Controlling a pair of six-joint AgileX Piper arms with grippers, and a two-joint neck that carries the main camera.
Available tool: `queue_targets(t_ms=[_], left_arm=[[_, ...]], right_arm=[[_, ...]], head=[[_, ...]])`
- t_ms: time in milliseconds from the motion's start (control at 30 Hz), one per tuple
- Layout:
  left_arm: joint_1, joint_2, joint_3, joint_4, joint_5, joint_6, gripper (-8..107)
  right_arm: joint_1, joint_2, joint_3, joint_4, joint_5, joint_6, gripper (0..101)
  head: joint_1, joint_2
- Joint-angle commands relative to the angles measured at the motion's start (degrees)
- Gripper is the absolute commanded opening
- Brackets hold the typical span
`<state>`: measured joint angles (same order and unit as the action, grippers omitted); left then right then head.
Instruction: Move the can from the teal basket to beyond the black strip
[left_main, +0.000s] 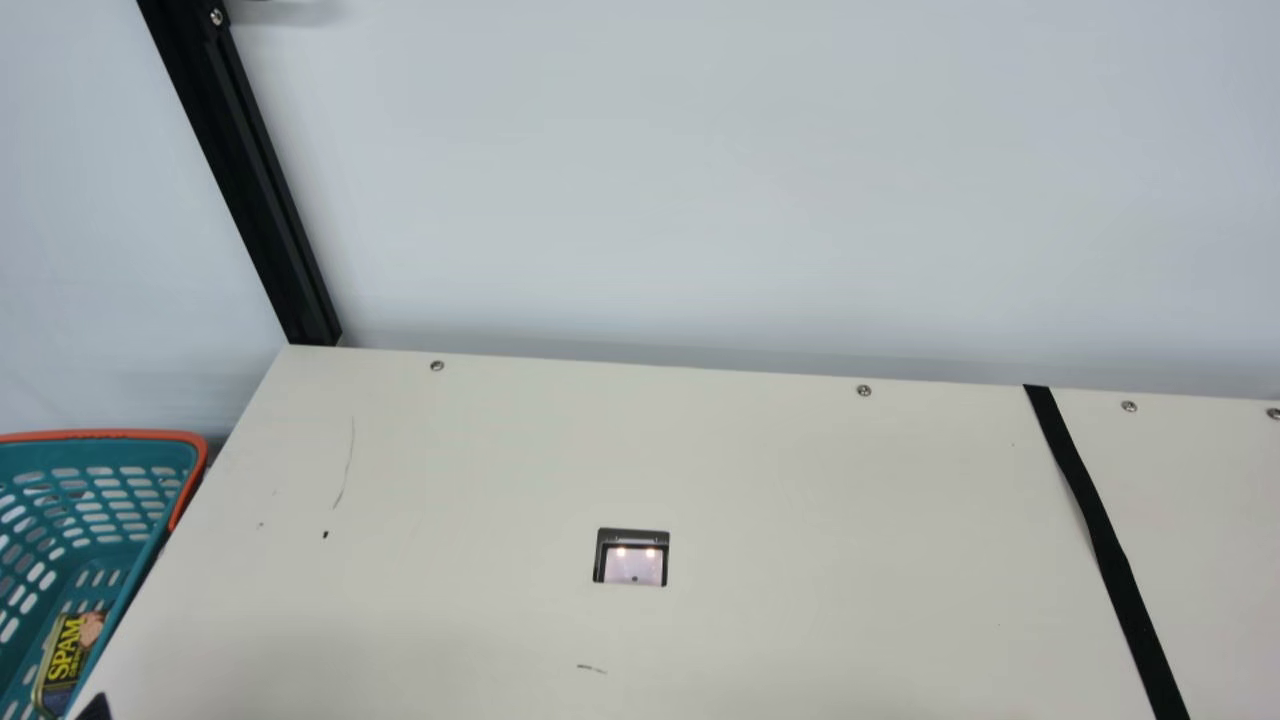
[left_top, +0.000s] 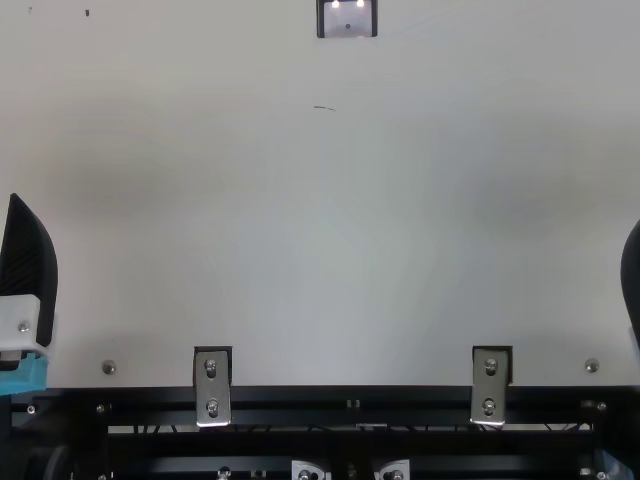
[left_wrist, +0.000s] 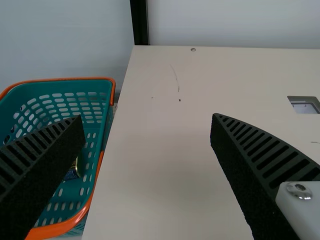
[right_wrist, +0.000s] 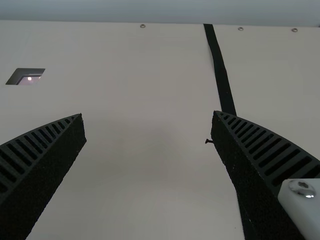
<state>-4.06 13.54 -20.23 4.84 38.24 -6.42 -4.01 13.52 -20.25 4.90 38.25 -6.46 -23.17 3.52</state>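
Note:
The can, dark with yellow lettering (left_main: 66, 655), lies low inside the teal basket (left_main: 192, 470) at the main view's left. In the left wrist view the can (left_wrist: 74, 171) is partly hidden behind a finger of my left gripper. My left gripper (left_top: 28, 268) is at the top view's left edge; in its wrist view my left gripper (left_wrist: 147, 116) stands open, with nothing held. My right gripper (left_top: 631, 280) shows at the top view's right edge; in its wrist view my right gripper (right_wrist: 148, 114) is open and holds nothing. The black strip (left_main: 1102, 535) runs down the table's right part.
The cream table (left_main: 780, 480) has a small square cutout (left_main: 634, 562) near its middle. A black upright post (left_main: 255, 190) rises at the back left corner. The basket stands beside the table's left edge, its orange-red rim toward the table. Screws dot the back edge.

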Motion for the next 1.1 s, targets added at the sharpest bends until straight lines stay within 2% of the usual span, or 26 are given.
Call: queue_targets(t_ms=[0, 1067], left_arm=[[0.00, 0.00, 0.00, 0.00, 0.00, 0.00, 90], [0.00, 0.00, 0.00, 0.00, 0.00, 0.00, 90]], right_arm=[[0.00, 0.00, 0.00, 0.00, 0.00, 0.00, 101], [0.00, 0.00, 0.00, 0.00, 0.00, 0.00, 101]], head=[[-1.83, 0.72], [-1.83, 0.72]])
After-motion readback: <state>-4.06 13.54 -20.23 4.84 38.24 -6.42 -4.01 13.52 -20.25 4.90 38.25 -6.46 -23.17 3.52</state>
